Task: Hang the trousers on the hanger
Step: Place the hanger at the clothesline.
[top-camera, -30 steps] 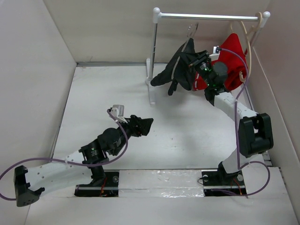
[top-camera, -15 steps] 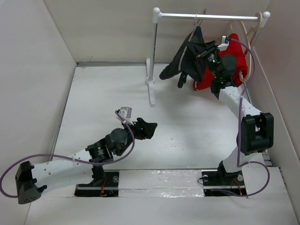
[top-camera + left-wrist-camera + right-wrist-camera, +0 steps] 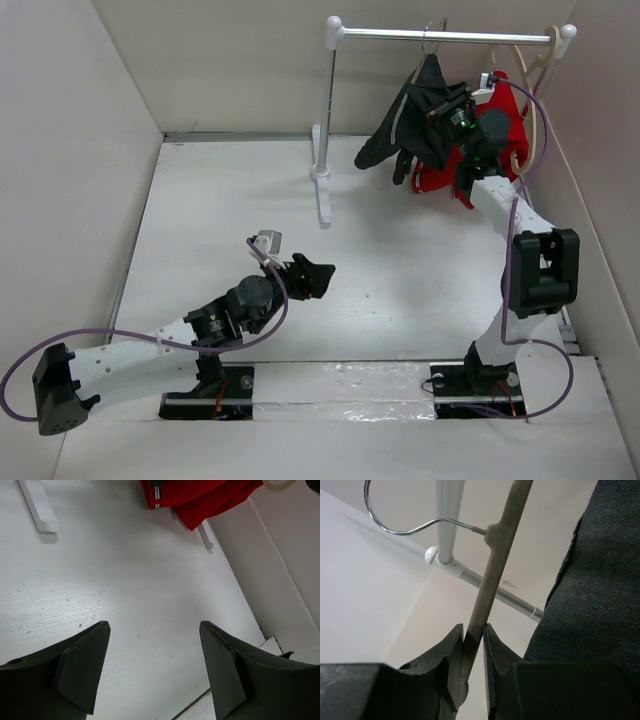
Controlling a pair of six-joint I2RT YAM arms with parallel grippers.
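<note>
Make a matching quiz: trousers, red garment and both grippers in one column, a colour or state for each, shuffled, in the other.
1 trousers
2 red garment
3 left gripper
4 right gripper

A shut on the hanger
B open over the table
C dark, below the rail
D bright, beside the trousers

Pairs: 1-C, 2-D, 3-B, 4-A

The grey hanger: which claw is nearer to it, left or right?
Right. The right claw is shut on the hanger near the rail; the left claw hangs open above the table, well away.
</note>
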